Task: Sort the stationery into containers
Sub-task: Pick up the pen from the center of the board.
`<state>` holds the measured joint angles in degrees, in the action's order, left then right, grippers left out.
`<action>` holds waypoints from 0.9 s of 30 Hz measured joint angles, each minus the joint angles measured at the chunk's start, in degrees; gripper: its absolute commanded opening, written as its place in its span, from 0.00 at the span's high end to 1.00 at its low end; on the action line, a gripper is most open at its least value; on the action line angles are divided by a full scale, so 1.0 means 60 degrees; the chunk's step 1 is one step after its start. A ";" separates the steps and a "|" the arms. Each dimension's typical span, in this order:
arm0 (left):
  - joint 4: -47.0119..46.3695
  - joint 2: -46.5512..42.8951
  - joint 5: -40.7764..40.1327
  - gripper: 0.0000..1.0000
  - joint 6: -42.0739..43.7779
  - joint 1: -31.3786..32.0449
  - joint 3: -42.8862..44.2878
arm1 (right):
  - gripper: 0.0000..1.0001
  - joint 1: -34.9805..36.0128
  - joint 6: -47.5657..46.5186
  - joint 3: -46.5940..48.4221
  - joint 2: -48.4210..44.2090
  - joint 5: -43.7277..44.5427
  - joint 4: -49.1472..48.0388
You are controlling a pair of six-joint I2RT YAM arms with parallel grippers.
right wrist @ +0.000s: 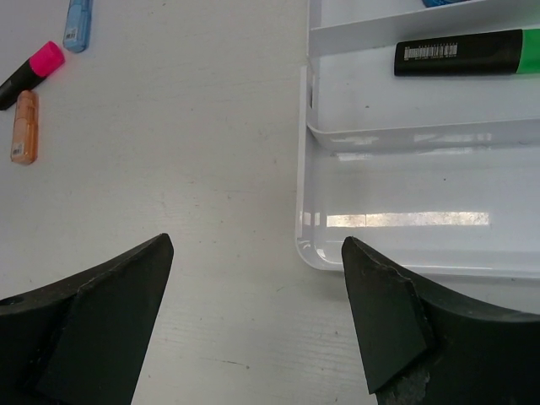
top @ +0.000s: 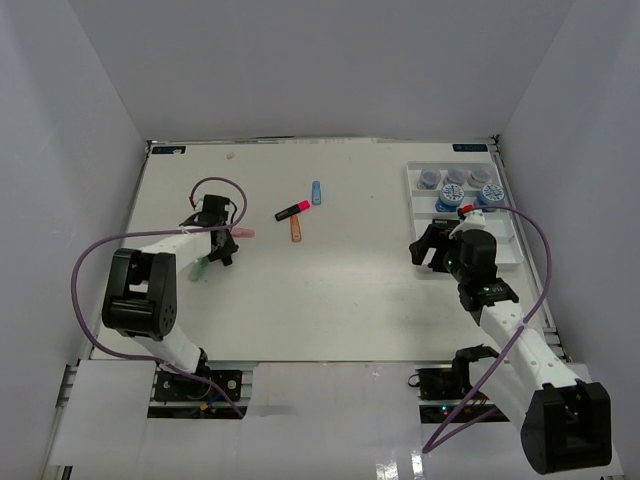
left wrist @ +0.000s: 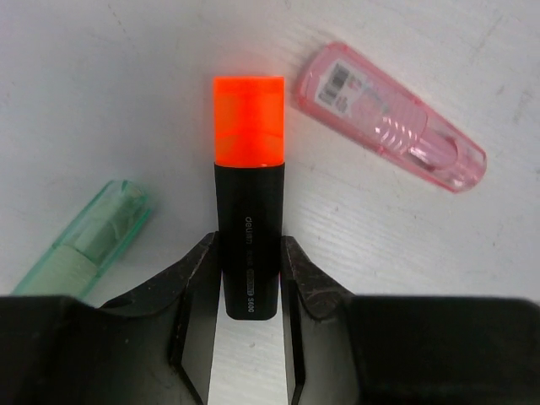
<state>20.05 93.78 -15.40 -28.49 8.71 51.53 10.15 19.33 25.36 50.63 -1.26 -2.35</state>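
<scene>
Left end effector (left wrist: 251, 283) pinches highlighter (left wrist: 249, 194) by its barrel, judged light, stiff, probably slick; right end effector (right wrist: 257, 253) gapes empty.

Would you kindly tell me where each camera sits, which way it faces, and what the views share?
Top external: above and behind the arms, looking down at the table; both arms, left gripper and right gripper show.
Left wrist: on the left arm, looking down; its fingers clamp an orange-capped black highlighter.
Right wrist: on the right arm, facing the white tray; its open fingers show.
Shared: the pink-capped highlighter appears in the top and right wrist views.
</scene>
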 measured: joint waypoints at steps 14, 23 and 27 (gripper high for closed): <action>0.0295 -0.3574 0.1326 0.80 0.0707 0.1566 -0.1118 | 0.15 0.0233 -0.0062 -0.0153 -0.0550 -0.1392 -0.0484; -0.0408 -0.4226 0.2113 0.81 0.2182 0.4408 -0.1115 | 0.15 0.1519 -0.0215 0.1453 0.0561 -0.3122 -0.0066; -0.1082 -0.4197 0.2543 0.81 0.3016 0.4972 -0.1115 | 0.14 0.2215 -0.0073 0.2463 0.1257 -0.3628 -0.0102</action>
<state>13.56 68.60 -0.14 -10.39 38.54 44.84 23.44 18.90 40.14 58.17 -23.03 -2.96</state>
